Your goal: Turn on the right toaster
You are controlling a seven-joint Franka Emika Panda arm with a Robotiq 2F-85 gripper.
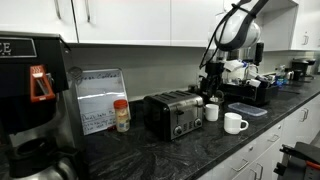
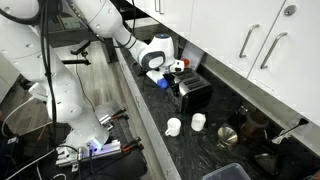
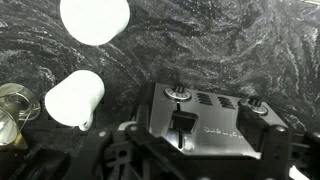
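Hovering over the right toaster (image 3: 215, 118), the tool (image 3: 197, 158) has its jaws spread wide, gripping nothing; a white mug (image 3: 75, 97) sits beside the toaster.

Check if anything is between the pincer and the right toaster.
Nothing visible does. In the wrist view the pincer hangs over the toaster, its lever in plain sight; both white mugs stand off to the side.

In an exterior view the right toaster (image 1: 175, 113) stands on the desk (image 1: 150, 158). A jar (image 1: 121, 115) is just left of it, and a coffee machine (image 1: 25, 95) is further left. To its right sit one mug (image 1: 212, 111) and another mug (image 1: 235, 122) (the latter nearer the desk's front edge). The gripper (image 1: 211, 88) hangs beyond the toaster.
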